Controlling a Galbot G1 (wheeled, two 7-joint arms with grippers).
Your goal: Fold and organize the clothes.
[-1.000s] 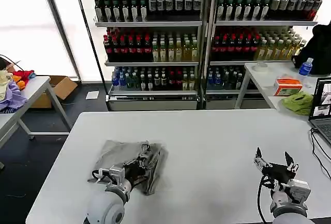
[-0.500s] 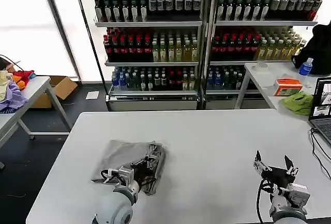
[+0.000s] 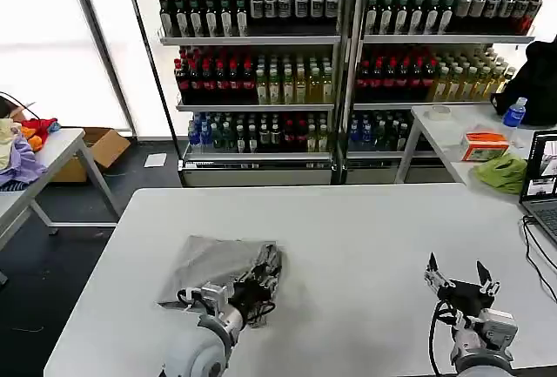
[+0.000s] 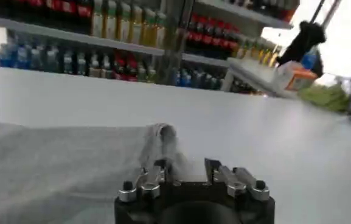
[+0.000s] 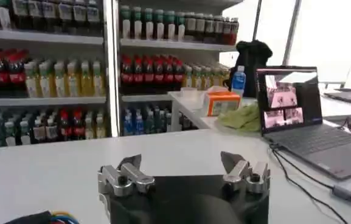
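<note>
A grey T-shirt (image 3: pixel 207 264) lies folded into a rough rectangle on the left half of the white table (image 3: pixel 348 238). My left gripper (image 3: pixel 265 274) sits at the shirt's right edge, where the cloth is bunched and lifted. In the left wrist view the grey T-shirt (image 4: pixel 53 164) runs in a raised ridge into the narrow gap of the left gripper (image 4: pixel 184 165), which is shut on that fold. My right gripper (image 3: pixel 457 278) hovers over bare table near the front right, open, and the right gripper (image 5: pixel 181 163) holds nothing between its wide-spread fingers.
A laptop (image 3: pixel 544 177) and its cable (image 3: pixel 535 238) sit at the table's right edge. A side table behind holds a lime-green cloth (image 3: pixel 502 172) and an orange box (image 3: pixel 485 144). Coloured garments (image 3: pixel 19 146) lie on a table at far left. Bottle shelves (image 3: pixel 261 63) line the back.
My left gripper has slid to the right along the table, but the shirt's right edge has stayed about where it was. The right gripper has sunk slightly.
</note>
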